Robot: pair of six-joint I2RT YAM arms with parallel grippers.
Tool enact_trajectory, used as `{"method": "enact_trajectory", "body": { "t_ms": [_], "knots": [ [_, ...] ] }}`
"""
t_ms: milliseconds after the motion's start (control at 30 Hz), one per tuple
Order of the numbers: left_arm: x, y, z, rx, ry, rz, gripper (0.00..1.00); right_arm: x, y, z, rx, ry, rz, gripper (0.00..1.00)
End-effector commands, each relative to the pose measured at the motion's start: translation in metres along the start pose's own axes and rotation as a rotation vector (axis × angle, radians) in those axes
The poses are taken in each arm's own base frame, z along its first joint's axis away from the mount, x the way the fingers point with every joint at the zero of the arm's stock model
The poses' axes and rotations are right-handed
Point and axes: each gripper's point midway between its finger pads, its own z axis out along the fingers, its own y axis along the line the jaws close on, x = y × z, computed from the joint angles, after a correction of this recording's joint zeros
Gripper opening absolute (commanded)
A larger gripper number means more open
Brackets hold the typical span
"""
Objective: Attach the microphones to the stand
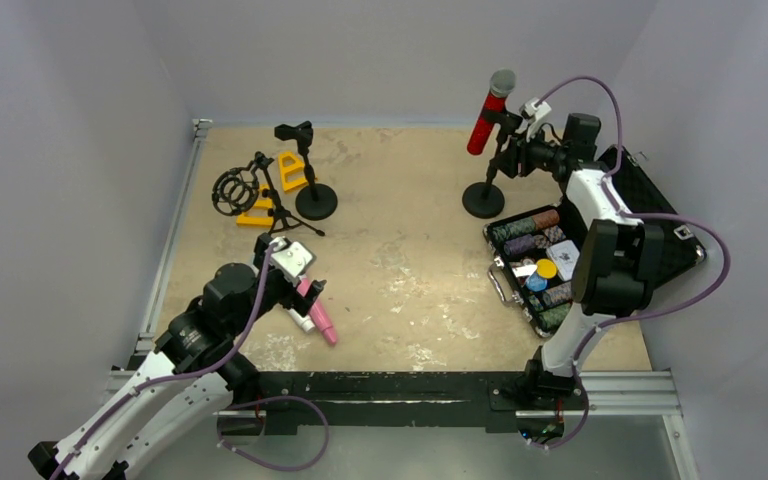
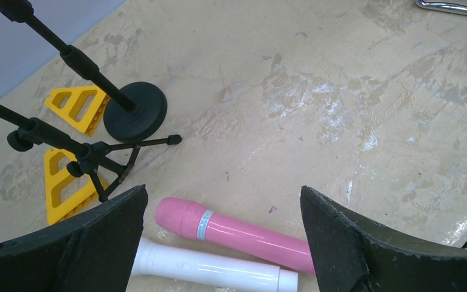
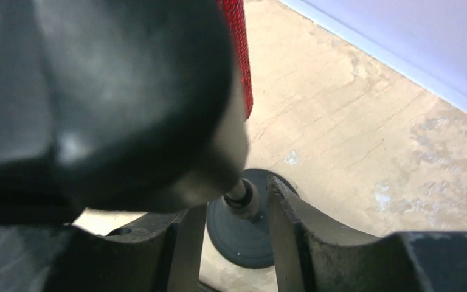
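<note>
Top external view: glittery red silver-headed microphone (image 1: 484, 122) leans head-up, clipped in the black round-based stand (image 1: 484, 198), just ahead of the right claw (image 3: 237, 243), jaws slightly apart. Below the wide-apart left claw (image 2: 224, 201), a pink microphone (image 2: 243, 236) and a white microphone (image 2: 213, 269) lie crosswise, side by side.

I see the tabletop (image 1: 410, 260) carrying a pink microphone (image 2: 237, 230) beside a white microphone (image 2: 207, 267) lower left, a tripod stand (image 1: 272, 207), a round-base stand (image 1: 316, 202) and yellow blocks (image 1: 292, 168) upper left, an open case (image 1: 540, 270) right.

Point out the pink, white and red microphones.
pink microphone (image 2: 249, 235): left wrist view, middle of its body.
white microphone (image 2: 207, 268): left wrist view, middle of its body.
red microphone (image 1: 484, 124): top external view, glittery red handle.
</note>
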Motion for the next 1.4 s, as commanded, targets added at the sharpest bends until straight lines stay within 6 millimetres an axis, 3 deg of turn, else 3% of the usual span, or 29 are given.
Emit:
{"method": "enact_trajectory", "body": {
  "t_ms": [0, 533, 1367],
  "knots": [
    [-0.011, 0.002, -0.001, -0.003, -0.048, 0.008, 0.99, -0.011, 0.01, -0.014, -0.007, -0.021, -0.036, 0.48],
    [-0.016, 0.001, -0.007, 0.005, -0.076, -0.008, 0.99, 0.004, 0.009, -0.05, 0.108, 0.022, -0.038, 0.87],
    [-0.026, -0.003, -0.016, 0.026, -0.118, -0.048, 0.99, 0.02, 0.062, -0.123, 0.185, 0.107, -0.106, 0.92]
  ]
}}
